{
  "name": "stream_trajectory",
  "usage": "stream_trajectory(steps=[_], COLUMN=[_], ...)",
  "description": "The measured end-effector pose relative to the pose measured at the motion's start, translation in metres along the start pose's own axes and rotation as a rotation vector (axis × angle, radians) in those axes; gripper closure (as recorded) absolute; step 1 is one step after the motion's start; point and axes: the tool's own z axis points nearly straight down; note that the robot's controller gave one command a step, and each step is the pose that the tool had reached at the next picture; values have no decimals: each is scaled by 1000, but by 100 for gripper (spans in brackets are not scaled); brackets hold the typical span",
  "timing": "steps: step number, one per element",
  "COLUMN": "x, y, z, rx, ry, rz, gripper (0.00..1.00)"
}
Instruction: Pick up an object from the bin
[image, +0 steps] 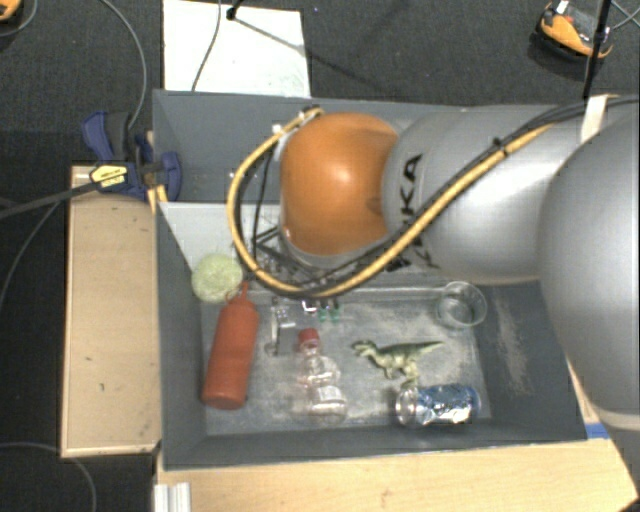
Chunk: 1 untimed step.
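Dark floor with cables around a grey metal bin (180, 330); the bin floor is scuffed and dusty.

Camera view: the arm comes in from the right, and its orange dome cover (335, 180) with looped cables hangs over the back-left part of the bin. Below it the gripper (288, 332) sits low over the floor. The cover and cable clutter shade it, so I cannot tell whether the jaws stand wide or narrow, and nothing is visible between them.

- Just left of the gripper is a red-orange plastic squeeze bottle (232, 350), lying lengthwise.
- Just right, and slightly nearer the front, is a small clear plastic bottle with a red cap (318, 380). The cap is close to the gripper, possibly touching it.
- A pale green fuzzy ball (215, 277) lies in the back-left corner.
- Well apart to the right are a green toy dinosaur (395, 355), a crushed blue-and-silver can (437, 403) and a clear round cup (460, 303).

Judgement: the likely pick is one of the two bottles flanking the gripper. To do it well, centre over one body only and close across its narrow width. The clear bottle looks slippery and light, so grip at its neck below the cap. Avoid wedging against the red-orange bottle.
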Motion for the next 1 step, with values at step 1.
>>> stream_trajectory(steps=[1], x=[1], y=[-19], z=[-8], rx=[1], ry=[13], rz=[-248], gripper=[0])
